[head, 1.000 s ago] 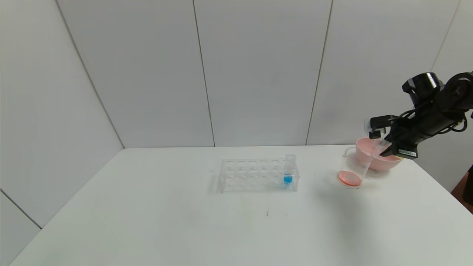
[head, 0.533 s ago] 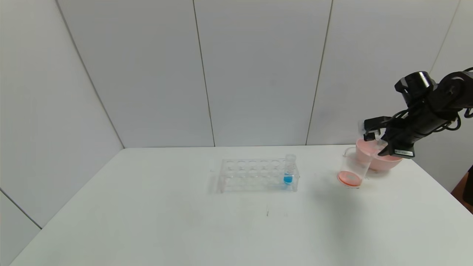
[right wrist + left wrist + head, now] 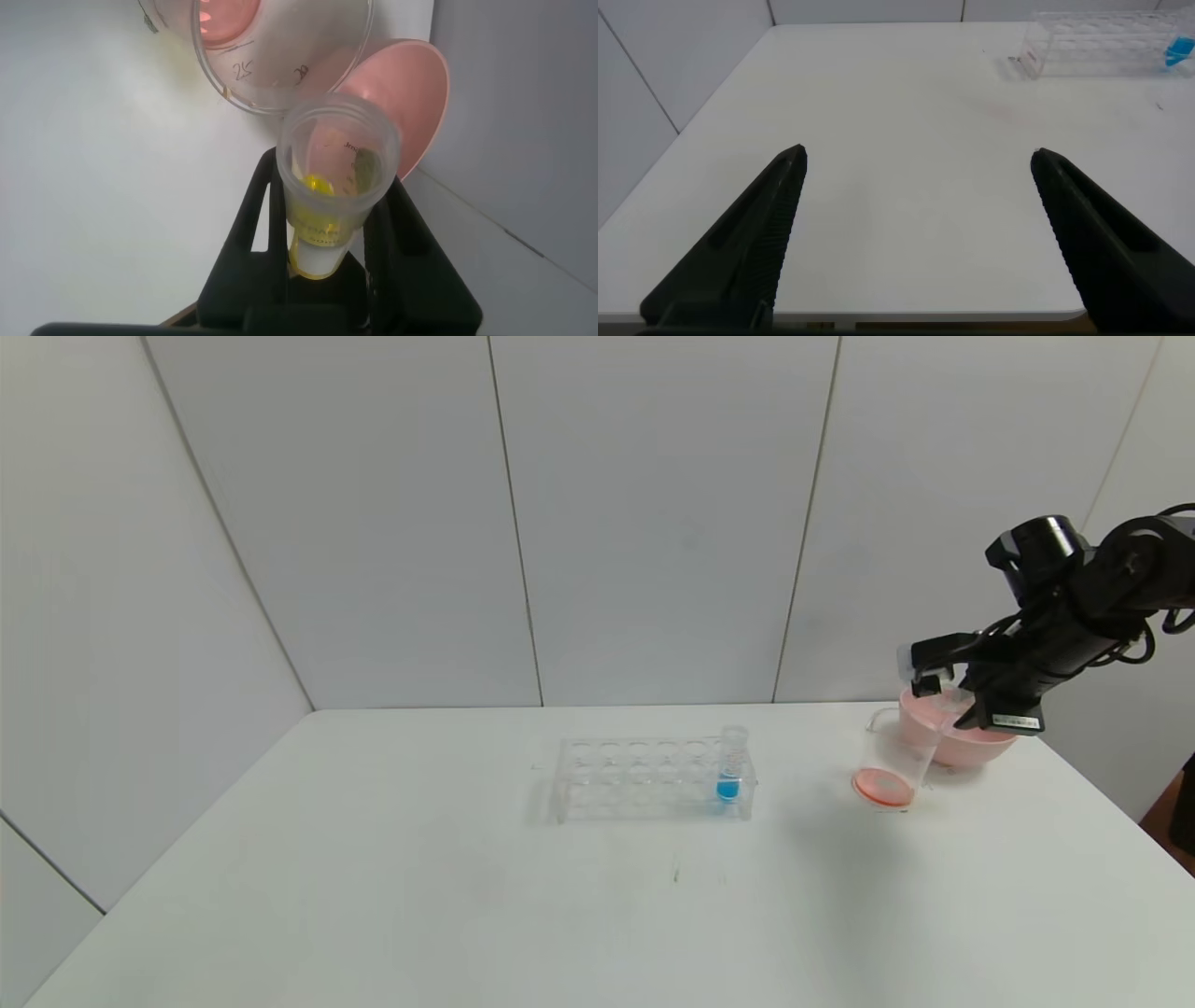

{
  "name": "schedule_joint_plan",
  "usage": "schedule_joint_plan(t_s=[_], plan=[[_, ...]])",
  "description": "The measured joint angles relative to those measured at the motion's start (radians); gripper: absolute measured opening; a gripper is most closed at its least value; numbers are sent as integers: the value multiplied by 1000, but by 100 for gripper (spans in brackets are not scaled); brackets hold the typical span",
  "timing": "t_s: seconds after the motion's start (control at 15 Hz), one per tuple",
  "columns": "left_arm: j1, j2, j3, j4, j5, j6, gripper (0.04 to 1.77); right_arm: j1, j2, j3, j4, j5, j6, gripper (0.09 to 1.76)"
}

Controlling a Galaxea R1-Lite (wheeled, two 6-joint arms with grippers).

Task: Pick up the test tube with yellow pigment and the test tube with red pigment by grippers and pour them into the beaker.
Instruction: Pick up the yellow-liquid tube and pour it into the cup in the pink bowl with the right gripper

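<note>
While the right hand (image 3: 945, 695) hangs at the 3 o'clock edge of the desk (image 3: 467, 896), it is clamped on the test tube with yellow pigment (image 3: 329, 182), whose open mouth points up and to the left, above the beaker (image 3: 894, 761). The right wrist view shows the tube seated between the two black fingers (image 3: 248, 224), with a little yellow liquid visible inside and its rim close to the beaker's lip. The beaker stands upright with a pinkish-orange layer at its bottom, touching or just in front of the pink bowl (image 3: 962, 742); I cannot tell which. The left hand (image 3: 915, 233) is parked well above desk height at the 7 o'clock side, its fingers spread wide and holding nothing.

The clear rack (image 3: 649, 779) sits at the desk's centre, and the tube with blue liquid (image 3: 730, 767) stands upright in its 3 o'clock end. No tube with red pigment shows in the rack.

The tube looks light, stiff and smooth-walled, so it may slip or twist if the squeeze eases during a tilt. It is probably thin and could crack under hard pressure. Mid-body, where it is now held, seems the best place, leaving the mouth free. The beaker also looks light, so a nudge on its rim could tip it.
</note>
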Motion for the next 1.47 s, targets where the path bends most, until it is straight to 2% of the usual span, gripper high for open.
schedule_joint_plan(t_s=[0.2, 0.73, 1.47], plan=[[0, 0, 0, 0, 0, 0, 172, 3, 0, 0, 1, -4, 0, 53], [0, 0, 0, 0, 0, 0, 172, 30, -10, 0, 16, -110, 0, 53], [0, 0, 0, 0, 0, 0, 172, 59, -14, 0, 16, -180, -1, 53]])
